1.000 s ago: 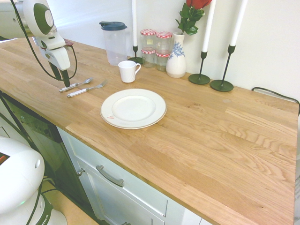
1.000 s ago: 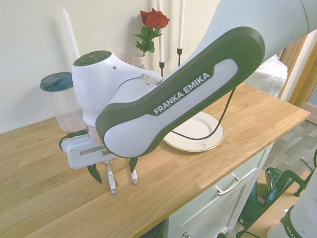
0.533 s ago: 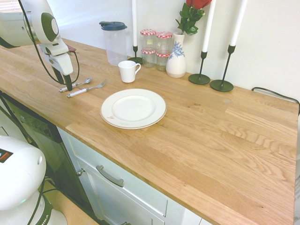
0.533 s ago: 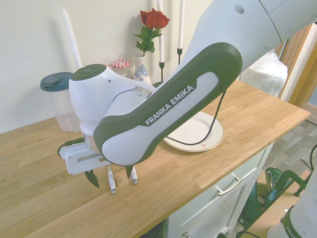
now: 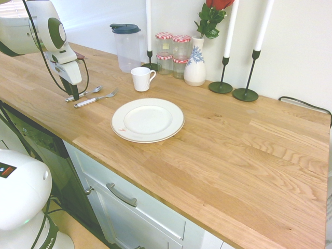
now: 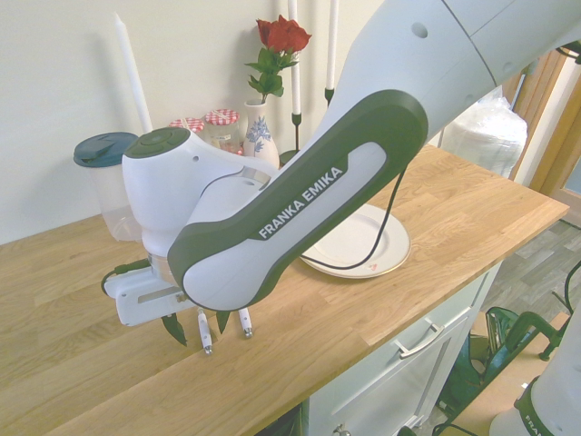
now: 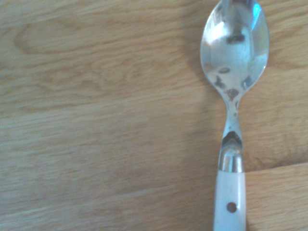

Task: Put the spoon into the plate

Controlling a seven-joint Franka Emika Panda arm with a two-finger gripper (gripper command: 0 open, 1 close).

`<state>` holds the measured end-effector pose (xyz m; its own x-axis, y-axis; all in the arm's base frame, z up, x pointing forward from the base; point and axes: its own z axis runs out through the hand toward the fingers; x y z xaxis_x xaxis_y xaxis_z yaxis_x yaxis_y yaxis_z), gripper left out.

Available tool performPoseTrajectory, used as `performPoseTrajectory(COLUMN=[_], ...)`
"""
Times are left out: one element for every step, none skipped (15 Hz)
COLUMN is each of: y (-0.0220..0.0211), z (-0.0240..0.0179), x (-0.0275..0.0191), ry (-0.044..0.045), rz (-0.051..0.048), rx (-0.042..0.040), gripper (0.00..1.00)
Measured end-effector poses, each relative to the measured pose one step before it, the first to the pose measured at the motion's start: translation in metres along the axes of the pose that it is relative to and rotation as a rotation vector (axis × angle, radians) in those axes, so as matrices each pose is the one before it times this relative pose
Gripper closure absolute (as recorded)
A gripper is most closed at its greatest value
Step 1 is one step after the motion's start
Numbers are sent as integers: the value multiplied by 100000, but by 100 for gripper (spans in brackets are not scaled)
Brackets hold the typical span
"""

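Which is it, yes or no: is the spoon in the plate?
No, the spoon lies on the countertop beside the fork.

"FRANKA EMIKA" in white on the arm's dark panel point(image 6: 301, 203)

The white mug point(image 5: 142, 79) stands behind the plate point(image 5: 148, 120), near the glass jars point(image 5: 173, 54) with checkered lids.

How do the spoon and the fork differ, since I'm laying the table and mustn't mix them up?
The spoon ends in a rounded oval bowl; the fork ends in tines. The spoon lies farther from the plate, while the fork lies nearer to it. Both have pale handles with silver-coloured metal heads, and both rest on the wooden worktop.
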<state>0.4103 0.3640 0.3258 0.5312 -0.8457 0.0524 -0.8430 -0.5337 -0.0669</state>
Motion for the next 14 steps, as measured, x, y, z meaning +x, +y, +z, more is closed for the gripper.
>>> performPoseTrajectory(y=[-69,-36,-27,-26,-17,-5,-15,-29,-41,-42,-30,-12,33,-5], z=[182,16,-4,-9,7,-3,-9,-3,-12,-7,-1,-1,-60,-295], x=[-147,-50,-14,-43,-41,-10,9,88,135,171,116,57,8,15], ry=[-100,244,33,-85,-70,-10,-29,-13,-18,-30,-120,-95,10,76], rz=[-383,-251,-83,-70,-61,-15,27,179,299,394,373,183,11,-80], rx=[290,222,260,267,182,56,126,158,169,114,93,156,213,566], gripper=[100,100,100,100,100,100,100,100,100,100,100,100,100,100])
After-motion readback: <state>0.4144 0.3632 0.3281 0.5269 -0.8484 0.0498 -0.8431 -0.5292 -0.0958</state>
